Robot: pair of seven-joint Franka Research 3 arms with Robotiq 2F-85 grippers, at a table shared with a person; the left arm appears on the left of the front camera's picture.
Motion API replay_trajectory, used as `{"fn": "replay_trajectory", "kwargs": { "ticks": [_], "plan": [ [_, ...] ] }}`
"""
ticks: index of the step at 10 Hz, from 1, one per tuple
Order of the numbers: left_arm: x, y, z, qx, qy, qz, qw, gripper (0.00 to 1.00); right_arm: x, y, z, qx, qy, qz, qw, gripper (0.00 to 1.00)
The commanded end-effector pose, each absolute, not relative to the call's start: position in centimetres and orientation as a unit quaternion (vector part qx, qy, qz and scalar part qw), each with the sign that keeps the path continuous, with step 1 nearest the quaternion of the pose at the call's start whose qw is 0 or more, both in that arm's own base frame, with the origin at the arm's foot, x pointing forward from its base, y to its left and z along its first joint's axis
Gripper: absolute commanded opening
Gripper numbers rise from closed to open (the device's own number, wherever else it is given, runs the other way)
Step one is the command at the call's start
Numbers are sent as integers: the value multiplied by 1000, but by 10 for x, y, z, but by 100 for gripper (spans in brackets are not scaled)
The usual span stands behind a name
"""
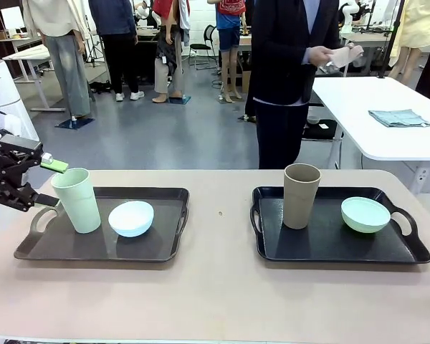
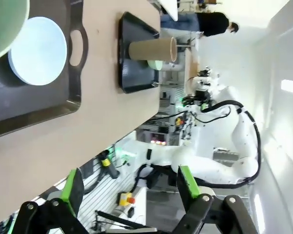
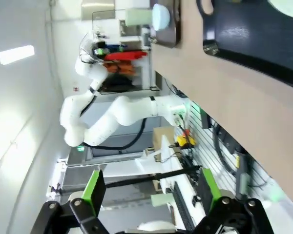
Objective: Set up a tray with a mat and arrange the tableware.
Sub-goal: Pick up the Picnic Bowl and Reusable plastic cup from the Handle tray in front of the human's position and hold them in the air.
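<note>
Front view: green tumbler (image 1: 77, 201) beside left gripper (image 1: 49, 183)

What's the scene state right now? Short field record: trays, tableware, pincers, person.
left tray: holds the pale green tumbler, upright, and the light blue bowl beside it
right tray: holds the taupe tumbler, upright, and the mint bowl, set apart
left pincer: open, empty, at the left tray's outer end, close to the pale green tumbler
right pincer: open, empty, away from the trays
person: standing at the far side, holding something pale
</note>
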State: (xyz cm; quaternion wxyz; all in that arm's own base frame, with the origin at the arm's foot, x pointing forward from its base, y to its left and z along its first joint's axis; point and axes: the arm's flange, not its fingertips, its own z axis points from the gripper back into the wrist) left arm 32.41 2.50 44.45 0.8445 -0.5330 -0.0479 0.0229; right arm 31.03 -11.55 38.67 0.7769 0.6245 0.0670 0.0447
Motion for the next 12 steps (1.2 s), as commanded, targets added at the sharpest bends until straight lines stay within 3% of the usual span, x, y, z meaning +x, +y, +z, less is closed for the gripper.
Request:
{"fn": "replay_trajectory", "kwargs": {
  "ticks": [1,2,12],
  "plan": [
    [315,17,433,-543,-36,19,839,100,319,-105,379,649,89,29,755,100],
    [324,25,444,-533,-48,23,844,100,310,-115,387,625,67,45,777,100],
    [324,25,444,-533,-48,23,844,100,310,-115,387,625,67,45,777,100]
  ]
}}
